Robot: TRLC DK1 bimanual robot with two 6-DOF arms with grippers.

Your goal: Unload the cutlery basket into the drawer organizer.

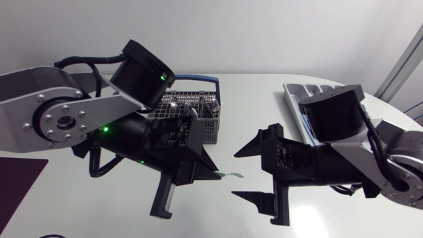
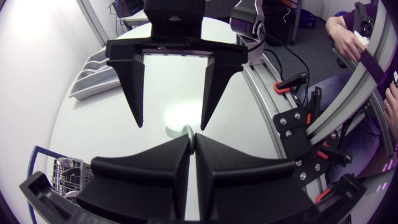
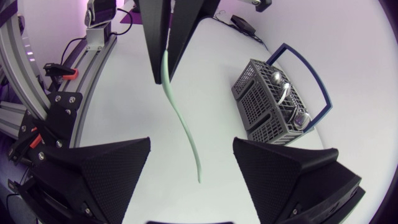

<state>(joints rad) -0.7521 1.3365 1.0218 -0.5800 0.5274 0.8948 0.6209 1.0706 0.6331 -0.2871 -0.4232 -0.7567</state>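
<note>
My left gripper (image 1: 216, 173) is shut on one end of a thin mint-green utensil (image 3: 180, 118) and holds it above the table's middle. The utensil's free end (image 1: 232, 174) reaches between the fingers of my right gripper (image 1: 242, 173), which faces the left one and stands open without touching it. In the left wrist view the green tip (image 2: 178, 131) shows just past my shut left gripper (image 2: 192, 140), with the right gripper (image 2: 172, 123) spread wide ahead. The grey wire cutlery basket (image 1: 210, 127) with a blue handle holds metal cutlery behind my left arm. The grey drawer organizer (image 1: 295, 98) lies at the back right.
The basket (image 3: 258, 102) stands beyond my right gripper (image 3: 191, 149), off to one side. The organizer (image 2: 93, 78) lies behind the right arm. A dark purple mat (image 1: 16, 185) sits at the table's front left corner.
</note>
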